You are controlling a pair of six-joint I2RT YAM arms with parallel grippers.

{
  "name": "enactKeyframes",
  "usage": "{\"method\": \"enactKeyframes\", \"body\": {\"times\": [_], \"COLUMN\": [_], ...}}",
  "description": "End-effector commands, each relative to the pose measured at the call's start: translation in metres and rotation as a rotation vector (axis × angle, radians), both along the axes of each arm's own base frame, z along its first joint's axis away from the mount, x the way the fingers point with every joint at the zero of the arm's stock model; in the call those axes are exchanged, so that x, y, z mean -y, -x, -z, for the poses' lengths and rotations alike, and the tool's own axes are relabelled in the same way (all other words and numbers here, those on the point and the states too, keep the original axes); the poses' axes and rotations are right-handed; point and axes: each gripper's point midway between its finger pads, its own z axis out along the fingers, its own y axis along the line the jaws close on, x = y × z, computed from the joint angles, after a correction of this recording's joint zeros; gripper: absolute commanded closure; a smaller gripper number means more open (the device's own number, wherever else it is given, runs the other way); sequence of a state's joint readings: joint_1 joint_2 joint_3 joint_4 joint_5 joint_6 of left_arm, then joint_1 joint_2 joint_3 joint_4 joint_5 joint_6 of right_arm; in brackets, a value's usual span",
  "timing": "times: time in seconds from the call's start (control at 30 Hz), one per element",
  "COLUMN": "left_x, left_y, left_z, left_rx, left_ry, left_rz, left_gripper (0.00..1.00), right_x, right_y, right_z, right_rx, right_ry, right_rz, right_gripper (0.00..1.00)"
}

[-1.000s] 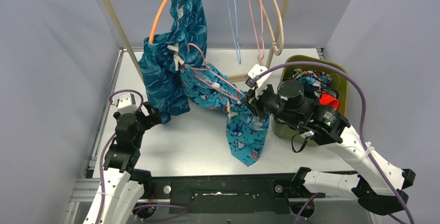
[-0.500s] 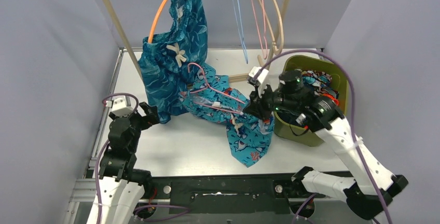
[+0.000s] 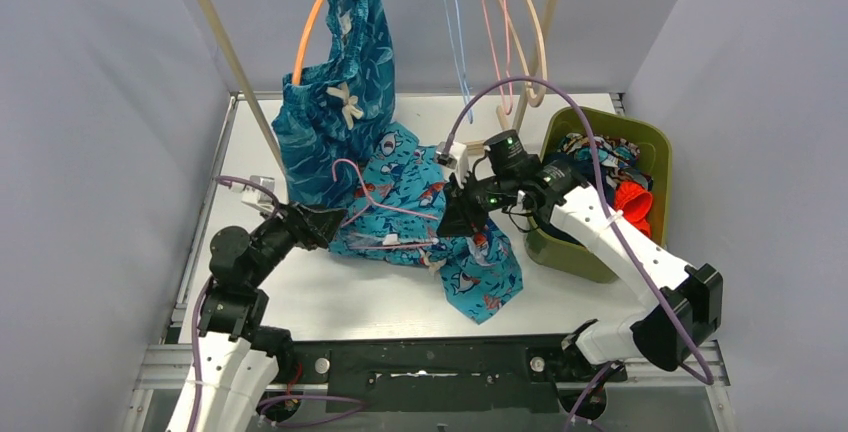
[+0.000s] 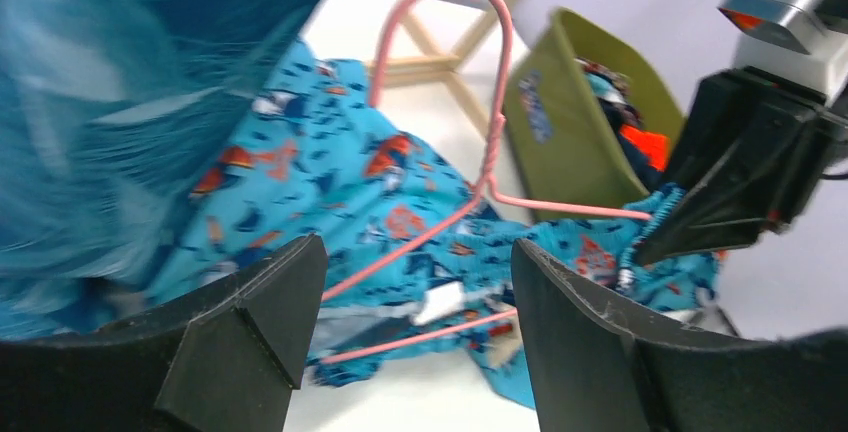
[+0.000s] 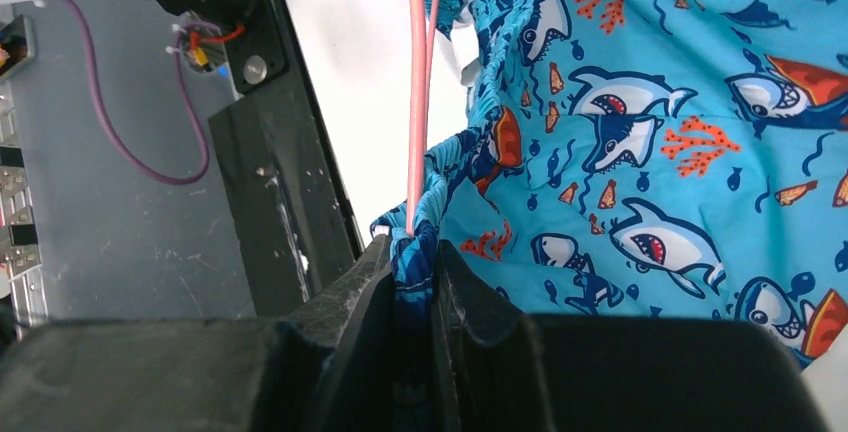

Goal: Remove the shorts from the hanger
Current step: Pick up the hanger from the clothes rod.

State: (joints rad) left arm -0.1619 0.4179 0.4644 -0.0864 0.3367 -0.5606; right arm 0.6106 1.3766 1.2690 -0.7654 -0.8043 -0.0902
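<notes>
The turquoise cartoon-print shorts (image 3: 405,187) lie crumpled mid-table, still threaded on a pink hanger (image 3: 385,207). My right gripper (image 3: 452,224) is shut on their gathered waistband at the hanger's right end; the right wrist view shows the fabric (image 5: 650,132) pinched in the gripper (image 5: 413,272), with the hanger wire (image 5: 415,102) running out of it. My left gripper (image 3: 322,222) is open and empty at the shorts' left edge. In the left wrist view the hanger (image 4: 492,102) and shorts (image 4: 330,182) lie ahead of its spread jaws (image 4: 415,322).
Teal leaf-print shorts (image 3: 335,122) hang on an orange hanger (image 3: 312,22) from the wooden rail, just behind my left gripper. Several bare hangers (image 3: 500,32) hang to the right. A green bin (image 3: 570,252) holding other shorts stands at the right.
My right gripper has pulled the waistband left and down, so the waistband and hanger are now lower but still held above the table. My left arm has reached right, up to the shorts' edge.
</notes>
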Motion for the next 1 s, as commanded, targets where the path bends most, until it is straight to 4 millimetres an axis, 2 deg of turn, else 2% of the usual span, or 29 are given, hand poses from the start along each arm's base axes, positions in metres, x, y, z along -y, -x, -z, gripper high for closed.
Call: {"method": "enactKeyframes", "body": {"times": [0.0,0.13,0.23,0.4,0.5,0.73,0.87,0.97], "left_x": [0.039,0.044,0.043,0.040,0.030,0.016,0.013,0.022], "left_y": [0.015,0.011,0.009,0.005,0.001,-0.004,-0.009,-0.013], "left_z": [-0.048,-0.050,-0.049,-0.040,-0.025,-0.026,-0.026,-0.019], "left_rx": [0.064,0.043,0.043,0.003,-0.059,-0.087,-0.098,-0.132], "left_ry": [0.099,0.094,0.106,0.080,0.032,0.025,0.078,0.137], "left_rz": [0.257,0.261,0.227,0.177,0.111,0.016,-0.026,0.001], "left_gripper": [0.33,0.33,0.34,0.49,0.55,0.66,0.67,0.66], "right_x": [-0.030,-0.049,-0.056,-0.059,-0.059,-0.063,-0.067,-0.072], "right_y": [0.019,0.029,0.031,0.024,0.019,0.016,0.018,0.019], "right_z": [-0.041,-0.034,-0.030,-0.031,-0.032,-0.024,-0.022,-0.023], "right_rx": [0.076,0.073,0.061,0.074,0.084,0.044,0.026,0.027], "right_ry": [-0.165,-0.153,-0.150,-0.152,-0.148,-0.123,-0.128,-0.147], "right_rz": [-0.082,-0.091,-0.086,-0.053,-0.030,0.017,0.020,0.020], "right_gripper": [1.00,1.00,1.00,1.00,1.00,1.00,1.00,1.00]}}
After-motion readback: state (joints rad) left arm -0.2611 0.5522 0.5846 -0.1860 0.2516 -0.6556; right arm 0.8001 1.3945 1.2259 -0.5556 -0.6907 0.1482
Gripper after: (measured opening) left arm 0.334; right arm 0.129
